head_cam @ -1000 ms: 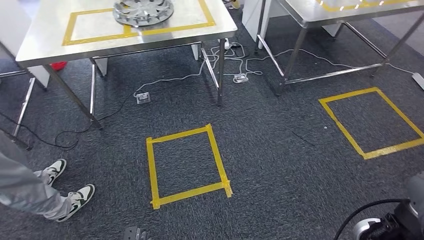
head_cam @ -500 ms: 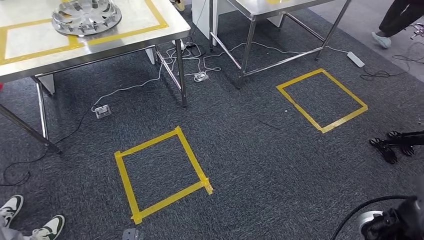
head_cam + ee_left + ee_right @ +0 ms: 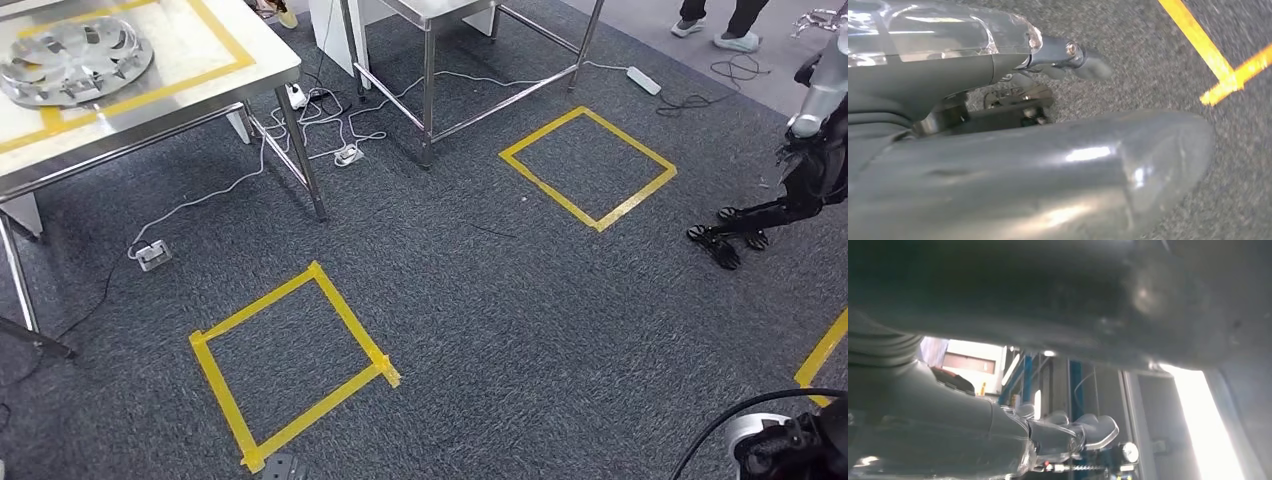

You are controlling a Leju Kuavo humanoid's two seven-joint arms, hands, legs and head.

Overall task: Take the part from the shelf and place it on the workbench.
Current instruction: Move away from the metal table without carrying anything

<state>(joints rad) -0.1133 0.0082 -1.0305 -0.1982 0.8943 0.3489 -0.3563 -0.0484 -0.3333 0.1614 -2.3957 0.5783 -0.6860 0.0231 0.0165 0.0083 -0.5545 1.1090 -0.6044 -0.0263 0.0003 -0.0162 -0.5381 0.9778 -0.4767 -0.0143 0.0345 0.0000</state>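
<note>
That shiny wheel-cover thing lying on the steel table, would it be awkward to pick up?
Probably a bit. The wheel cover looks wide, thin and shallow, so likely light for its size, though it may flex. Its glossy silver finish suggests a slippery grip. Lying flat on the table, it should slide rather than roll or tip.

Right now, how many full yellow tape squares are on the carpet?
2: one near the robot's left, one farther right by the second table. A partial tape strip at the right edge may be another.

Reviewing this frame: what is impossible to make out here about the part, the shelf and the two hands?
- Shelf: blurred blue uprights in the right wrist view may be it; cannot tell.
- Silver part on the table: cropped by the head view's edge.
- Left hand: mostly hidden behind its cover.
- Right hand: blurred, nothing seen held.
</note>
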